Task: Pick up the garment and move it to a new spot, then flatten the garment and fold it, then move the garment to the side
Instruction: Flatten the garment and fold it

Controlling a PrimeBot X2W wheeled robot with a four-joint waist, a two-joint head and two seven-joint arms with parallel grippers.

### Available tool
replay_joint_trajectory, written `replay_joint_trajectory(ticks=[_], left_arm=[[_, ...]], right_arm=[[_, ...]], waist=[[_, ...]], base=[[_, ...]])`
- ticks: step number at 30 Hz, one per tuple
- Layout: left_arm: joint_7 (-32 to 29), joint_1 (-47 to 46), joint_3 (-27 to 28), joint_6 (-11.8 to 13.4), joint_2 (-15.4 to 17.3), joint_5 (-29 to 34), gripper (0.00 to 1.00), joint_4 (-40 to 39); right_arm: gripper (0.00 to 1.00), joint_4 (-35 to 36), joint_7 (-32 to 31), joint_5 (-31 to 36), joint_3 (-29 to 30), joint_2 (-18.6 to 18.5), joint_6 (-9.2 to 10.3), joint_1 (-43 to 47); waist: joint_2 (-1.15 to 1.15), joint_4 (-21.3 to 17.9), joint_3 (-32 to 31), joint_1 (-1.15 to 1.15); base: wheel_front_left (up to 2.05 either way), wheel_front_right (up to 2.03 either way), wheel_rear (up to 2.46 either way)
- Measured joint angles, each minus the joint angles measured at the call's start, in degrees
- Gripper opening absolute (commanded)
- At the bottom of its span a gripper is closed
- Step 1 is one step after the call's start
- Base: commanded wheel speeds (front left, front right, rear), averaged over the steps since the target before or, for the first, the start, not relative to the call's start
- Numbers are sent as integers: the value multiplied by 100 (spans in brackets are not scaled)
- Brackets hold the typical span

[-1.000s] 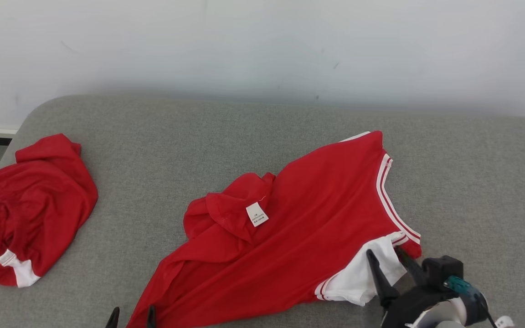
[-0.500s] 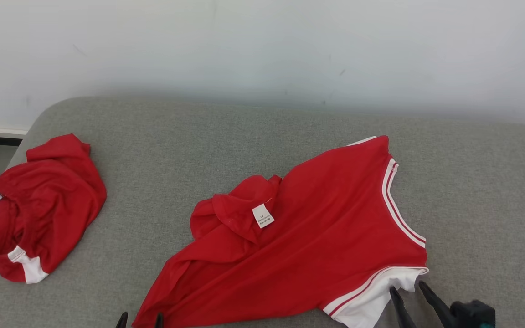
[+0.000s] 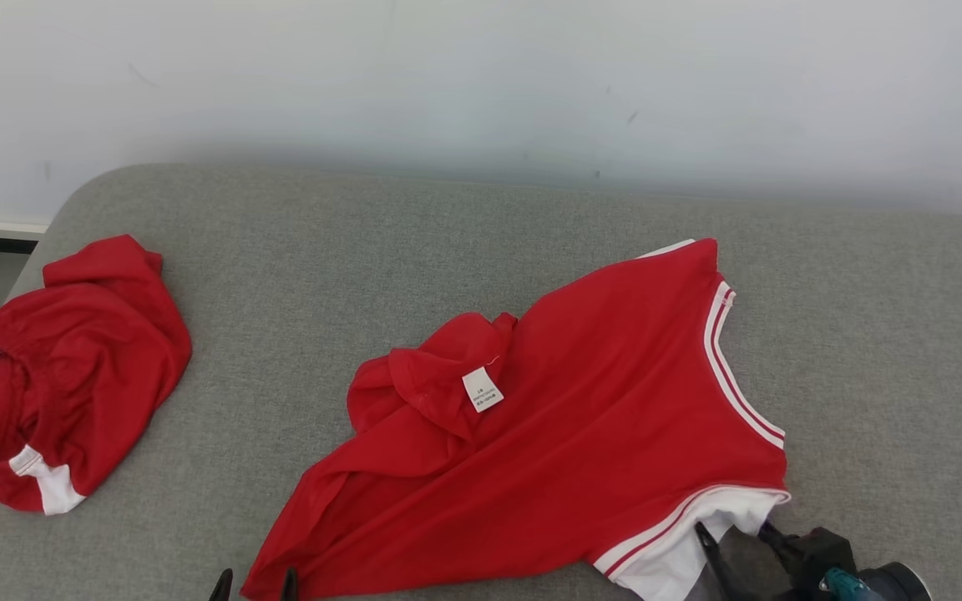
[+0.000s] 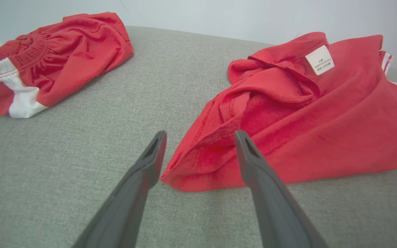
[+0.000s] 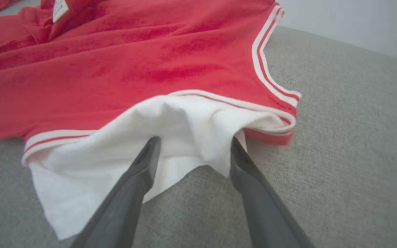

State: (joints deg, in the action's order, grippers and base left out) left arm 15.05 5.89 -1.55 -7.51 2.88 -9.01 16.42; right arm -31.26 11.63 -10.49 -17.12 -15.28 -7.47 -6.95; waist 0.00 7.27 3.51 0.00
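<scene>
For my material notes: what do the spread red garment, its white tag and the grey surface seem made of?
Red garment: soft matte knit, probably cotton or a blend; it drapes in folds and looks fuzzy in the left wrist view. White tag: thin fabric or paper, unclear; carries small dark print. Grey surface: matte woven upholstery, judging by its heathered weave.

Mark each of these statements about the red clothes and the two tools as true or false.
1. The spread red garment with white striped trim bears a white label. True.
2. The left tool is clamped shut on cloth. False: it is open, fingers either side of the red hem corner.
3. A crumpled red garment lies on the grey fabric cushion's left part. True.
4. The right tool is at the label. False: it straddles the white fabric panel, open.
</scene>
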Motion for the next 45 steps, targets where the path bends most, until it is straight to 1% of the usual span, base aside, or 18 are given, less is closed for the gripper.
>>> replay_joint_trajectory(ticks=[2,4,6,8,10,13,14,15,19,22,24,27,31,33,36,37,39,45], left_arm=[[0,1,1,0,0,0,100,25],[0,2,1,0,0,-4,100,45],[0,9,3,0,-2,-11,100,65],[0,39,10,0,0,-22,100,69],[0,113,30,0,0,-44,100,77],[0,120,33,0,0,-94,100,81],[0,121,40,0,1,-109,100,79],[0,120,38,0,-1,-123,100,75],[0,95,8,0,-1,-142,100,78],[0,69,15,0,-1,-149,100,79],[0,31,7,0,-1,-149,100,97],[0,-31,5,0,-1,-149,100,113],[0,-65,3,0,-1,-157,100,151],[0,-127,-4,0,-2,-157,100,169],[0,-153,-18,0,-2,-157,100,193],[0,-153,-18,0,-2,-157,100,193],[0,-178,-48,0,0,-156,100,212],[0,-287,-146,0,-1,-147,100,249]], right_arm=[[0,-200,-51,-14,-55,4,0,-52],[0,-294,-52,-236,-58,55,0,-43],[0,-222,-68,-613,-38,104,0,16],[0,32,-191,-817,-59,56,0,172],[0,450,-374,-1091,1,1,0,427],[0,1276,-837,-1477,181,-22,0,884],[0,1574,-1034,-1548,246,-54,0,1021],[0,2154,-1480,-1750,458,-98,1,1325],[0,3187,-2346,-1997,850,-4,1,1951],[0,3776,-2861,-2196,1131,187,1,2236],[0,4017,-3131,-2281,1274,302,1,2345],[0,4195,-3284,-2185,1365,336,1,2306],[0,3923,-3260,-1920,1176,213,1,1848],[0,3612,-3120,-1819,1055,146,1,1457],[0,2942,-2870,-1740,889,87,1,838],[0,2942,-2870,-1740,889,87,1,838],[0,2424,-2695,-1626,695,12,1,395],[0,670,-2069,-1725,483,208,1,-1053]], waist=[[0,0,-10,0],[0,-6,-30,0],[0,-14,-67,0],[0,-31,-106,-1],[0,-71,-128,0],[0,-142,-151,-1],[0,-168,-152,-1],[0,-215,-137,-1],[0,-260,-49,0],[0,-281,11,-1],[0,-285,42,0],[0,-272,71,0],[0,-247,109,0],[0,-230,125,0],[0,-200,143,0],[0,-200,143,0],[0,-174,154,0],[0,-74,213,0]], base=[[0,0,0],[0,0,0],[0,0,0],[0,0,0],[0,0,0],[0,0,0],[0,0,0],[0,0,0],[0,0,0],[0,0,0],[0,0,0],[0,0,0],[0,0,0],[0,0,0],[0,0,0],[0,0,0],[0,0,0],[0,0,0]])
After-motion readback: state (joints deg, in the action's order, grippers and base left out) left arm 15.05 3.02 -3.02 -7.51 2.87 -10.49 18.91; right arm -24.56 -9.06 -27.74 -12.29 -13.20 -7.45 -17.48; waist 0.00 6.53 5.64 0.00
